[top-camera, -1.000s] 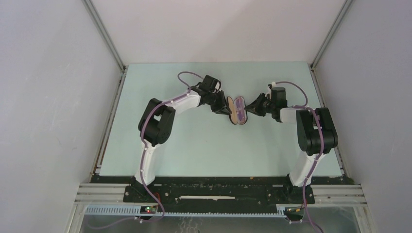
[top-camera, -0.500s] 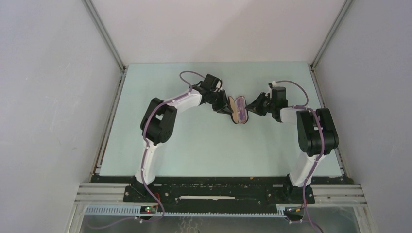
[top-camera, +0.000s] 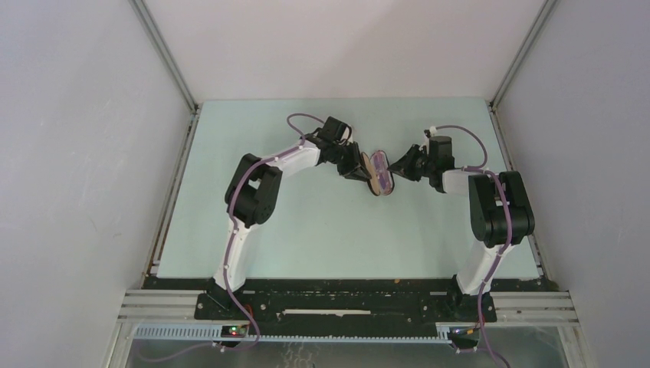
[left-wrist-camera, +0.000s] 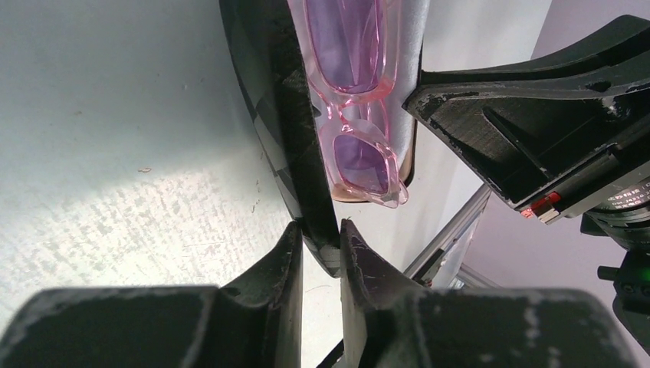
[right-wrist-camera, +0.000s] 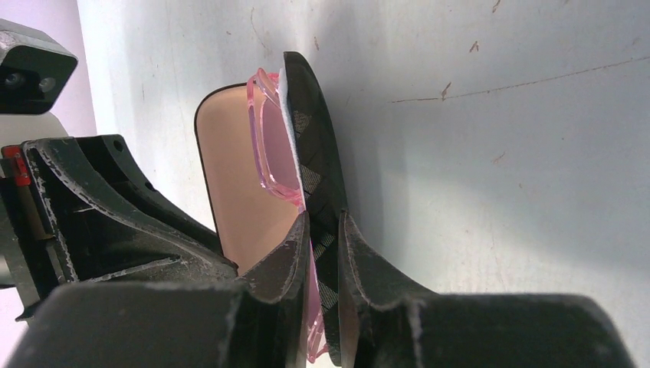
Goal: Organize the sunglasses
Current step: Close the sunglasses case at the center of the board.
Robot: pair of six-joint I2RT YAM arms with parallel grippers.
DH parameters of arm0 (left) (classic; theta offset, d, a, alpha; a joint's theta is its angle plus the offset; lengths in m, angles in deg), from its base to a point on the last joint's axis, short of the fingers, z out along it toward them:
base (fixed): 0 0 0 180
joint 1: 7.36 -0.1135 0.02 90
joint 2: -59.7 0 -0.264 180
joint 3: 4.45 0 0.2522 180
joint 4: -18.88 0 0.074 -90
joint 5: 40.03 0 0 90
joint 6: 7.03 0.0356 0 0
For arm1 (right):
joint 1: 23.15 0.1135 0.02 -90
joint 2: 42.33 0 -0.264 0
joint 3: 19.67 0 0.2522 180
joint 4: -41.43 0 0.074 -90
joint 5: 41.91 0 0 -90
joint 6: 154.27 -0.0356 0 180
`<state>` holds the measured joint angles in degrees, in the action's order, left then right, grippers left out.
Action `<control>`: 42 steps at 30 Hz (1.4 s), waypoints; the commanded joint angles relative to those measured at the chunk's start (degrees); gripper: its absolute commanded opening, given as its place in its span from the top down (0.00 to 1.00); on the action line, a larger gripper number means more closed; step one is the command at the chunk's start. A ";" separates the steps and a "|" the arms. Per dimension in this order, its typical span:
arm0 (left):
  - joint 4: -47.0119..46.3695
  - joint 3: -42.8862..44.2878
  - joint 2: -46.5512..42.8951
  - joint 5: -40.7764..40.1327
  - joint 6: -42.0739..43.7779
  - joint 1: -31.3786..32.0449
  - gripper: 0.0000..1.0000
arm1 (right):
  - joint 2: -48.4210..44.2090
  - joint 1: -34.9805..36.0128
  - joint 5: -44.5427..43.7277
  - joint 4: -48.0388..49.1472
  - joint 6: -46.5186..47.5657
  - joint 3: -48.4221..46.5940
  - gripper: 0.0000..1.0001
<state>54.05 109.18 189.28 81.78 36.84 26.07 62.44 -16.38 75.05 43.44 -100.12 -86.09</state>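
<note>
The black oblong case (top-camera: 374, 164) with tan lining stands half open mid-table, between my two grippers. The pink-framed sunglasses (left-wrist-camera: 354, 115) lie inside it against the right half. They also show in the right wrist view (right-wrist-camera: 272, 149). My left gripper (left-wrist-camera: 318, 231) is shut on the edge of the case's left shell (left-wrist-camera: 280, 92). My right gripper (right-wrist-camera: 324, 224) is shut on the checkered right shell (right-wrist-camera: 316, 161), with the glasses' frame right beside its inner finger. In the top view, the left gripper (top-camera: 359, 166) and right gripper (top-camera: 398, 164) face each other across the case.
The pale green table (top-camera: 322, 230) is ringed by white walls with metal rails (top-camera: 172, 192) along its sides. The tan inner lining (right-wrist-camera: 230, 184) faces the right wrist camera. No cloth is in view.
The left gripper has moved right, toward the right one, swinging its shell inward. The case now looks narrower and more closed. The right gripper has barely moved.
</note>
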 commanded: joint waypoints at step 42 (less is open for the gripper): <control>-6.24 -13.45 -17.90 -0.36 8.60 4.13 0.62 | -15.68 -3.49 3.16 -20.05 8.09 -0.66 0.59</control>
<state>46.31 98.43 175.75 84.58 42.37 30.17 51.34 -18.44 82.72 27.38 -95.71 -86.73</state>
